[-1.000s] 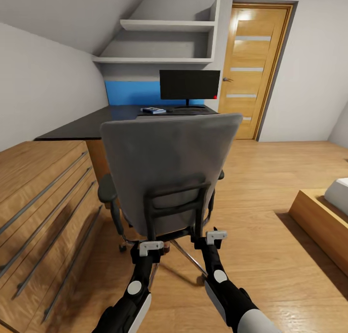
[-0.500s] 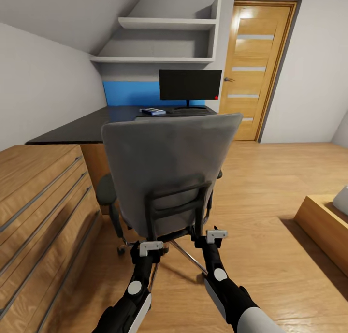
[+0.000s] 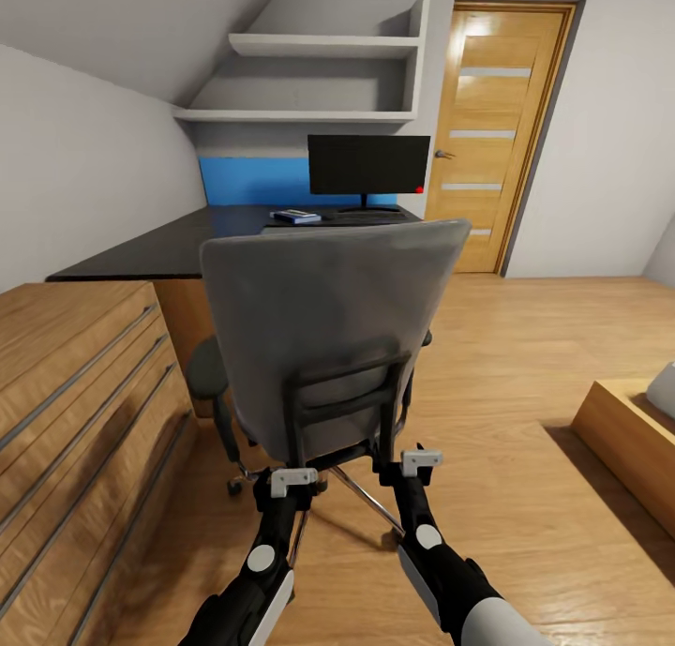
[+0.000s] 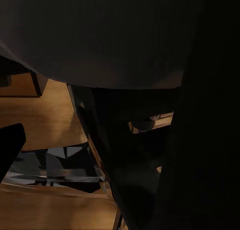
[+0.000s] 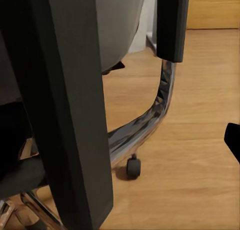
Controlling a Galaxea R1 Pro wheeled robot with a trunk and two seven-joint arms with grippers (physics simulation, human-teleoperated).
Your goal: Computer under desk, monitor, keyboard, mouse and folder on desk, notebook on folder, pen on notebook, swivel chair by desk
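The swivel chair [image 3: 328, 327] stands right in front of me with its tall grey back toward the camera. My left gripper [image 3: 294, 470] and right gripper [image 3: 413, 453] reach up to the black frame at the foot of the chair back. One dark finger [image 4: 10, 145] shows at the edge of the left wrist view, well apart from the chair's underside. In the right wrist view a finger [image 5: 232, 140] stands clear of the black frame bar [image 5: 70, 115], with the chrome base [image 5: 150, 120] behind. Beyond the chair, the black desk [image 3: 141, 247] carries the monitor [image 3: 368, 164] and the blue folder [image 3: 297, 216].
A light wooden chest of drawers [image 3: 75, 393] runs along my left, close to the chair's armrest. A wooden bed frame [image 3: 628, 430] juts in at the right. Behind the desk are a blue wall panel [image 3: 253, 179], wall shelves [image 3: 319, 51] and a wooden door [image 3: 492, 130].
The whole view has shifted, so the camera has moved: chest and bed frame slid outward in the picture. The chair keeps its place against both grippers.
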